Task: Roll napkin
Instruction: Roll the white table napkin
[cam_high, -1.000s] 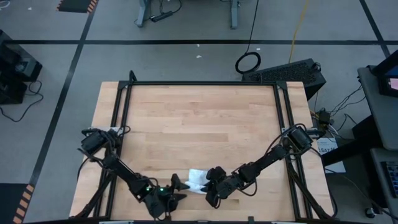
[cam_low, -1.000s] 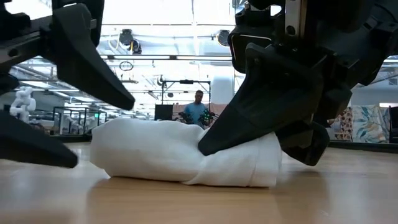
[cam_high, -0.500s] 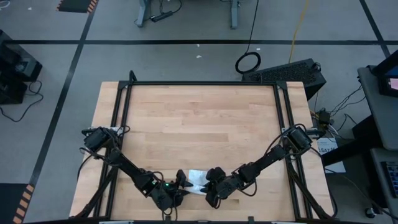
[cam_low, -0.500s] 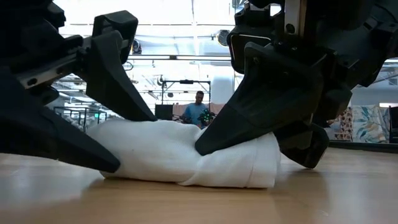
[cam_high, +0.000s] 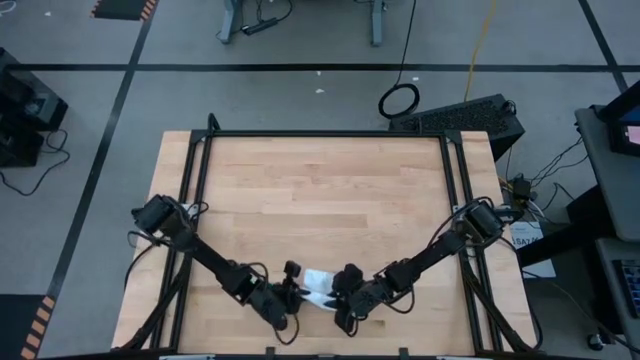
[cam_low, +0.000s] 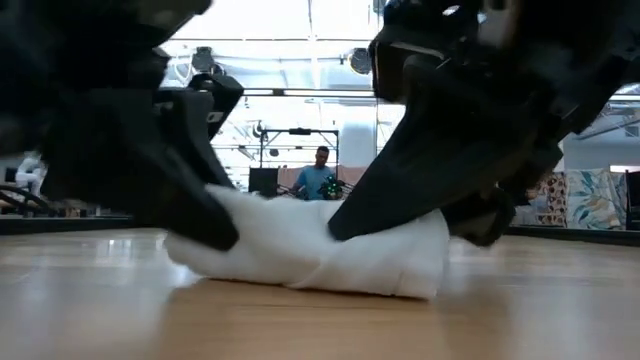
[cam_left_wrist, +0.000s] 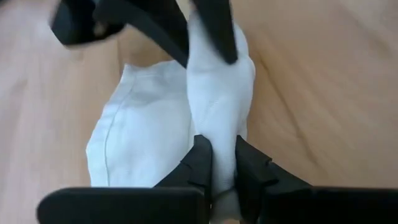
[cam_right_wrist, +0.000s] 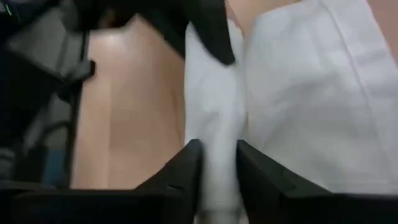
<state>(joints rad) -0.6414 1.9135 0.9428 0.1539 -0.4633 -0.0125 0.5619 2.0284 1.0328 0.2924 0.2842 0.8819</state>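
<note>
The white napkin (cam_high: 318, 285) lies as a loose roll (cam_low: 330, 250) on the wooden table (cam_high: 320, 200), close to the middle of its near edge. My left gripper (cam_high: 299, 291) is shut on the roll's left end. My right gripper (cam_high: 338, 292) faces it from the right, with its fingers on the roll's right end. In the left wrist view a flatter part of the napkin (cam_left_wrist: 137, 143) spreads on the wood beside the raised ridge. The two grippers stand only a short way apart along the roll. My left gripper (cam_left_wrist: 222, 168) pinches a raised ridge of bunched cloth (cam_left_wrist: 219, 127) at the roll's left end between its two fingers. It slants down from the table's left. The cloth there is several layers thick; the rest of the roll lies on the table. My right gripper (cam_right_wrist: 217, 168) has a thick fold of the napkin (cam_right_wrist: 214, 124) between its two fingers at the roll's right end. It slants down from the table's right, with one finger (cam_low: 380, 200) lying on top of the roll. The roll's underside rests on the wood.
A black metal frame (cam_high: 320, 133) runs round the tabletop, with rails along the left (cam_high: 188, 200) and right (cam_high: 458, 200) sides. The table's near edge is just behind the grippers. Bare wood lies toward the far side. A person (cam_low: 320, 178) stands far off in the room.
My left gripper, wide open beside the napkin a second ago, has moved toward the table's right, rolled about its own line, come round the roll's left end and shut on it. That end is now squeezed into a narrower ridge. The roll's right end stays where it was.
</note>
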